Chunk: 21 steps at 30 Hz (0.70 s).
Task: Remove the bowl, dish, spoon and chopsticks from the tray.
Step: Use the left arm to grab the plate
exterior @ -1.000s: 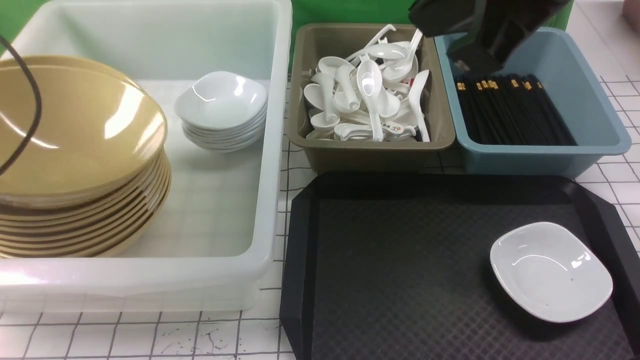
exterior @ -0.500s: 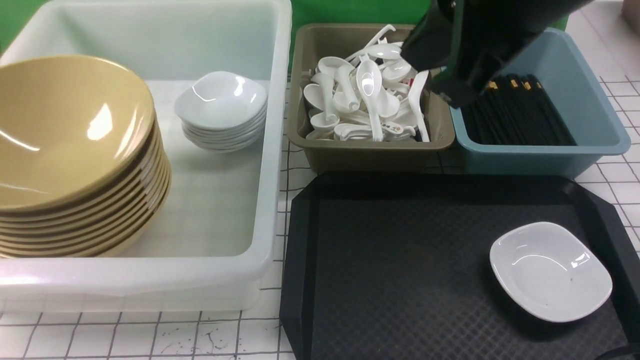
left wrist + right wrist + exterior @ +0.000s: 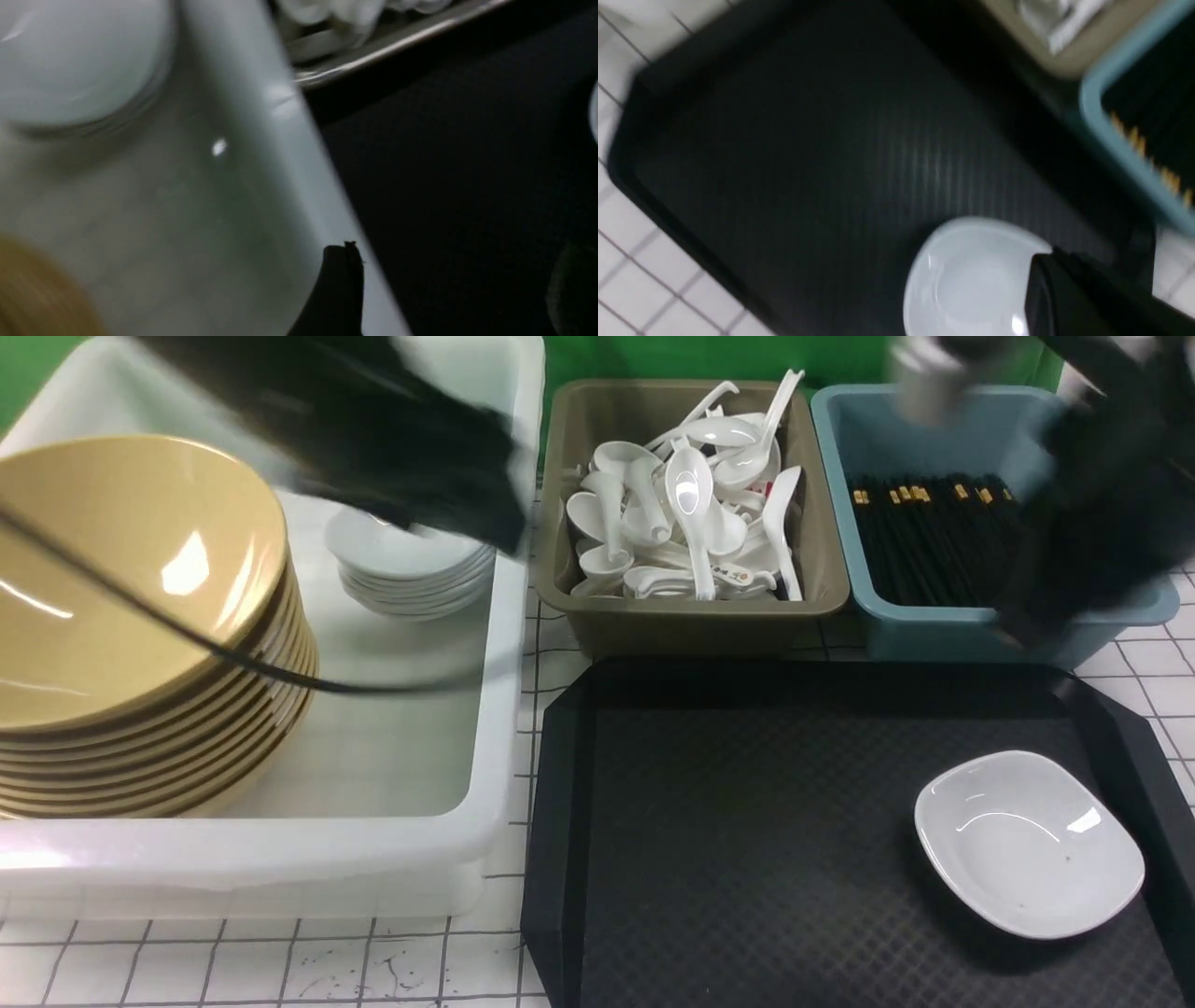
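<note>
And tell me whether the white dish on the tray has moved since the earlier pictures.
No. The dish sits in the same spot, judged against the right rim of the tray in the front view.

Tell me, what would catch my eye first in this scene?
Probably the tall stack of mustard-yellow bowls in the white bin on the left, the top one tilted and shining. Then the lone white dish, bright against the black tray, near its right side. Beyond the tray, a brown bin brims with jumbled white spoons.
</note>
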Each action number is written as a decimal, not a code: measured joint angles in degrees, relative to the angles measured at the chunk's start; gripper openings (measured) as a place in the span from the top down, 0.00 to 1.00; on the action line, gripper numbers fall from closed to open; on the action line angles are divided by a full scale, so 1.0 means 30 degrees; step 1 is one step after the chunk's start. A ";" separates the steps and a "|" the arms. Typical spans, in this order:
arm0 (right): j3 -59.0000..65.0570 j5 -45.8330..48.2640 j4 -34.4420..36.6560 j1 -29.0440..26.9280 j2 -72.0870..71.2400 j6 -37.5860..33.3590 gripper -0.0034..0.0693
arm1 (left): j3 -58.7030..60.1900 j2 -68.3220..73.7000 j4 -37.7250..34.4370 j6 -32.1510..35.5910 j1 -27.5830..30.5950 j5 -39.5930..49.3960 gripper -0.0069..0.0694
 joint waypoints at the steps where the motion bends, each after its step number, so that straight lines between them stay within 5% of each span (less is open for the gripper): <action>1: 0.0809 0.0000 -0.0024 -0.0535 -0.0601 0.0175 0.89 | 0.0000 0.0849 -0.0071 -0.0021 -0.0872 -0.0627 0.24; 8: 0.4620 0.0000 -0.0115 -0.3326 -0.5144 0.0672 0.89 | -0.1718 0.6636 -0.1801 0.0108 -0.5365 -0.3709 0.24; 21: 0.5127 0.0091 -0.0095 -0.3475 -0.7933 0.0672 0.89 | -0.8153 1.4440 -0.3040 0.0372 -0.7611 -0.4395 0.24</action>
